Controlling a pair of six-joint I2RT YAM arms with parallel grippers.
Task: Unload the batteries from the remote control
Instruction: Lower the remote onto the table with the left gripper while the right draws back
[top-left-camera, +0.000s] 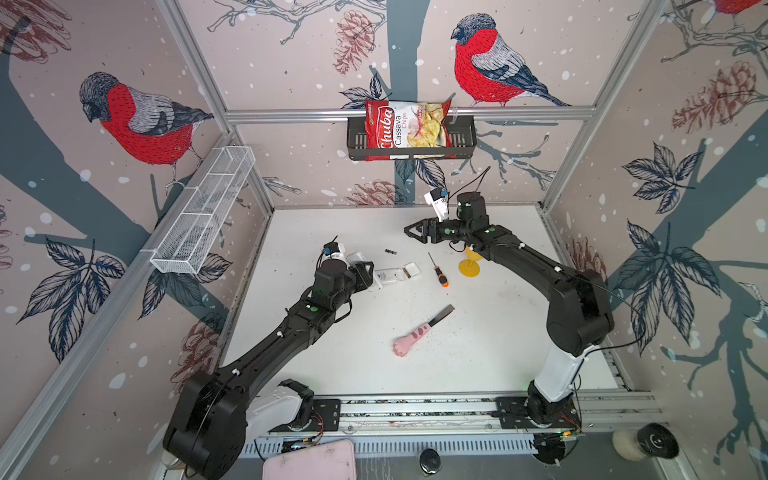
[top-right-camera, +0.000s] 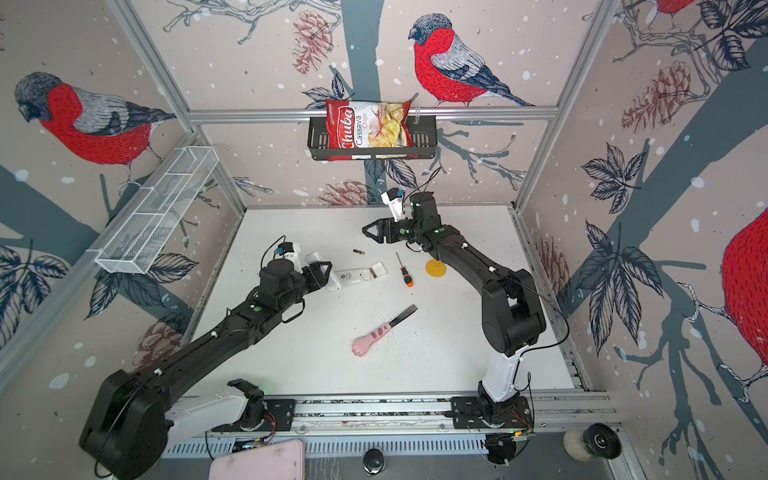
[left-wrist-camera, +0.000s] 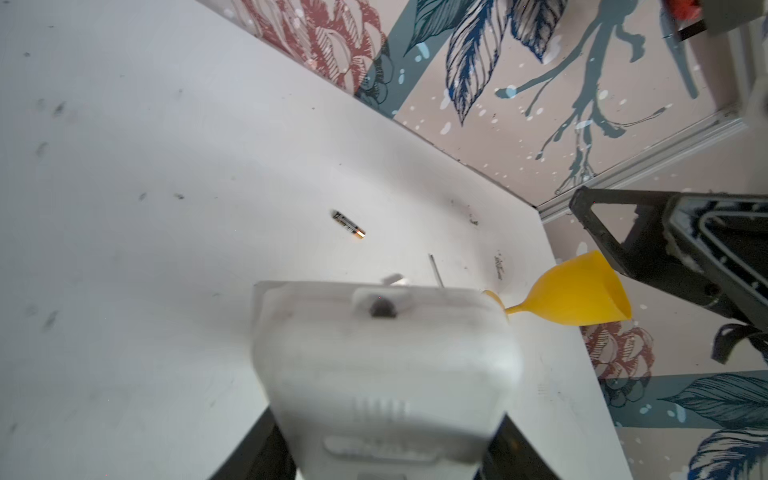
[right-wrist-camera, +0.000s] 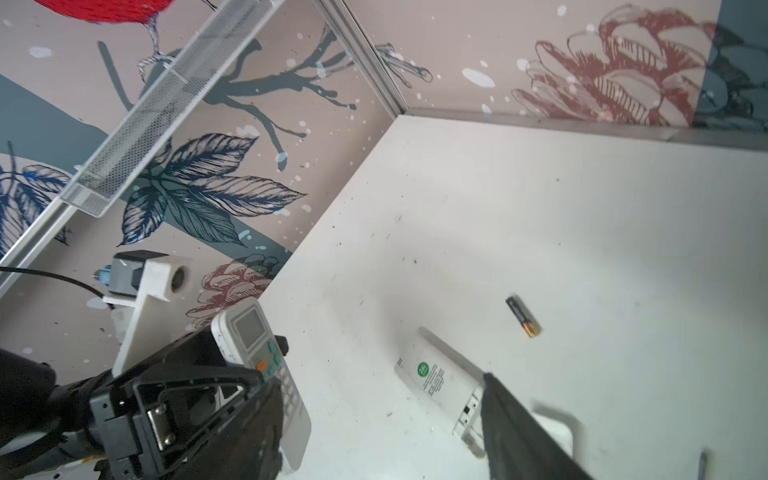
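One battery (top-left-camera: 390, 252) lies loose on the table (top-left-camera: 478, 353), just behind the open remote (top-left-camera: 390, 276) and not touching it. It's round, so a glancing finger could send it rolling. The left gripper (top-left-camera: 368, 275), right beside that remote, is clamped on a second remote (right-wrist-camera: 253, 332); an end grip, unlike this one around its middle, could let it twist. The right gripper (top-left-camera: 409, 230) hovers farther behind the open remote, jaws apart and empty.

The blurred, edge-cropped remote (left-wrist-camera: 386, 374) hides most of the screwdriver (left-wrist-camera: 435, 271).
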